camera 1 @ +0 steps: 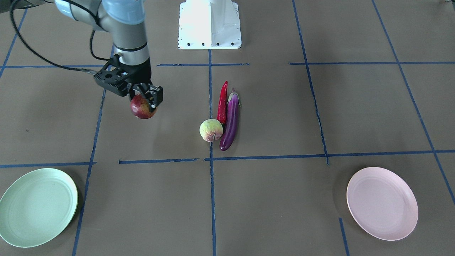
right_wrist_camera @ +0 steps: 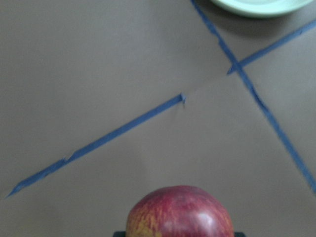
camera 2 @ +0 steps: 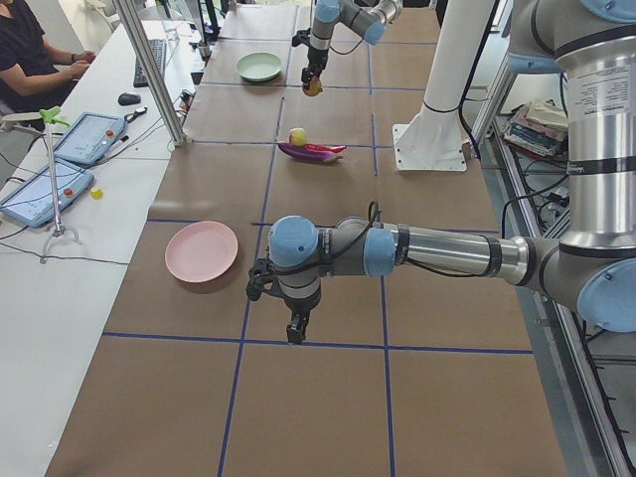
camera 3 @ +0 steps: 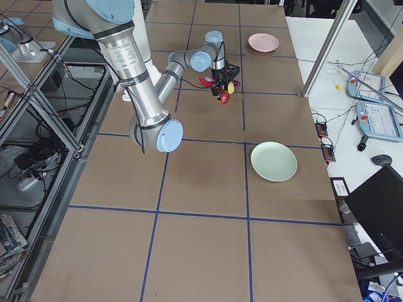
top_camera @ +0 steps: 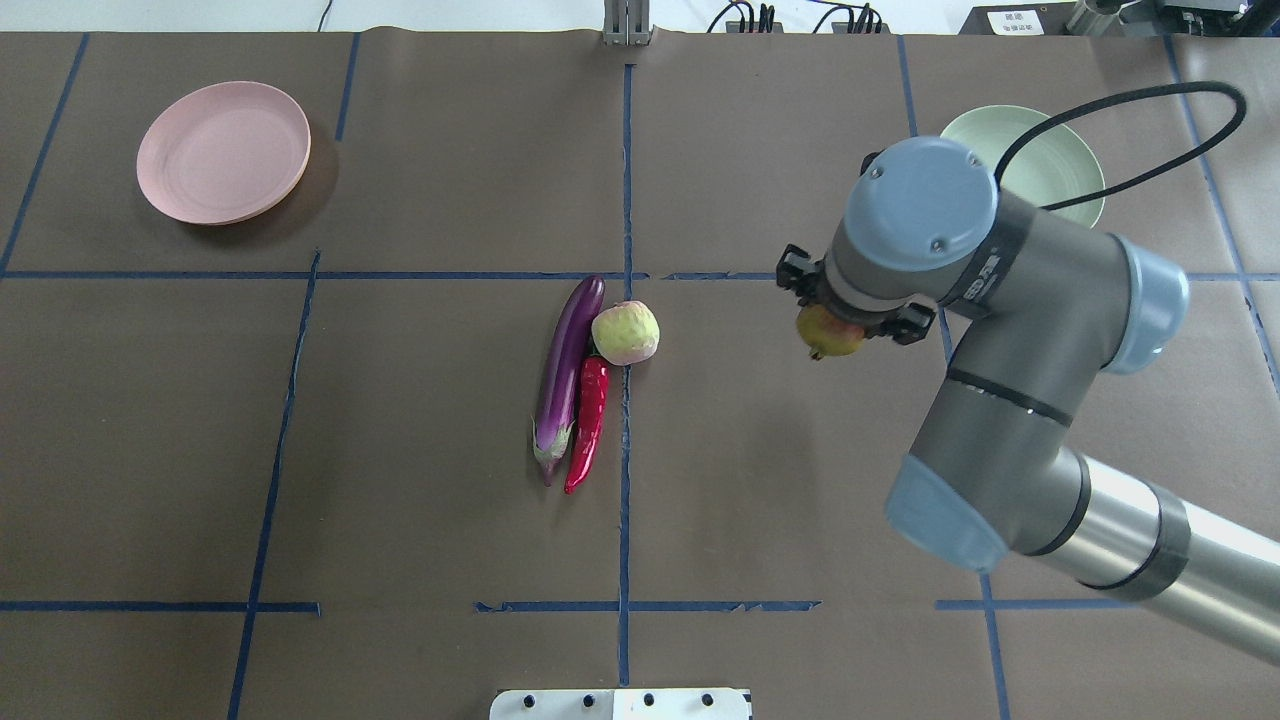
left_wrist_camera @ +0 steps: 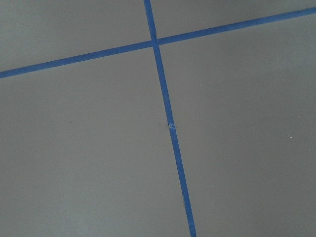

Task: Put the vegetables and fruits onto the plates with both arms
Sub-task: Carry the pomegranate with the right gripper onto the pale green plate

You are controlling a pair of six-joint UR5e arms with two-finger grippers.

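My right gripper [camera 1: 144, 101] is shut on the red-yellowish pomegranate [camera 1: 143, 108] and holds it above the table, between the middle pile and the mint green plate [camera 1: 37, 208]. The pomegranate also fills the bottom of the right wrist view [right_wrist_camera: 180, 212]. The purple eggplant [camera 1: 231, 121], the red chili pepper [camera 1: 223, 103] and the pale yellow-green fruit [camera 1: 211, 130] lie touching at the table's middle. The pink plate [camera 1: 382, 203] holds nothing. My left gripper [camera 2: 296, 333] hangs low over the table near the pink plate [camera 2: 203, 251]; it is wide open.
The white base block [camera 1: 209, 25] stands at the robot's side of the table. Blue tape lines [camera 1: 211, 199] cross the brown surface. A person sits at a side desk with tablets [camera 2: 45, 189]. The left wrist view holds only table and tape.
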